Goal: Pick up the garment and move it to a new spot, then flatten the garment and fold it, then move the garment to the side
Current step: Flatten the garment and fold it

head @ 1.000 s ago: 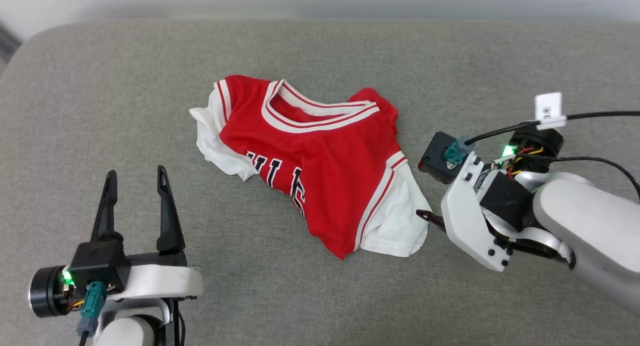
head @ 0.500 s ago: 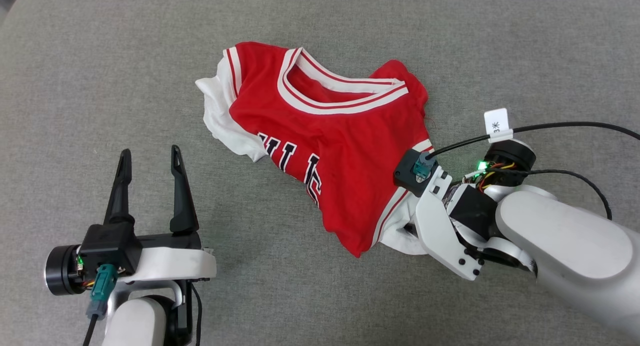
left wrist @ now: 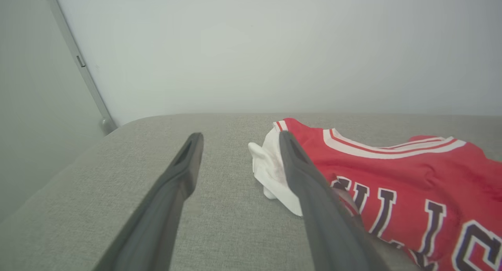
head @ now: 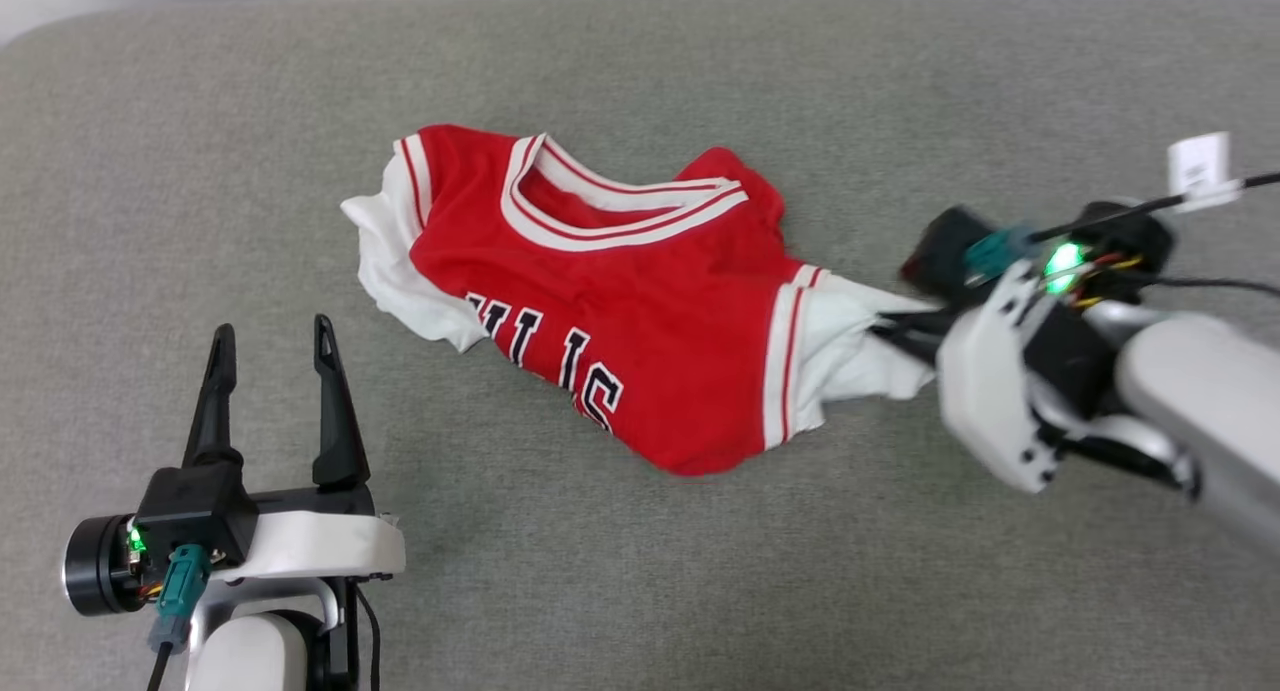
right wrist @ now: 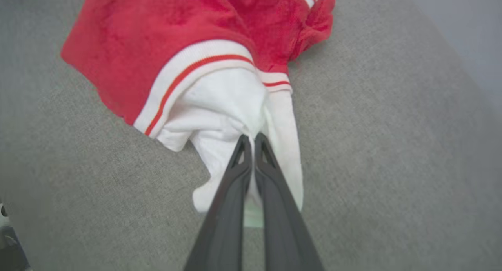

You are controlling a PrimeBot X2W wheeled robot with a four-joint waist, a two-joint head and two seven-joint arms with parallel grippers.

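Pinching a white fold at the garment's edge, the right hand (right wrist: 251, 139) has its two fingers pressed together on the cloth, with nothing else between them. From that grip the garment (head: 640, 311) stretches away toward the robot's left. Its long axis runs across the grey fabric surface (head: 200, 121), with the striped neckline on the far side and the black letters on the near side. Most of it lies on the surface, rumpled, and only the gripped end looks drawn taut. The left hand (head: 270, 346) hovers with fingers apart, just short of the garment's other white corner. It is the nearer hand for that end, should a second grip be wanted.
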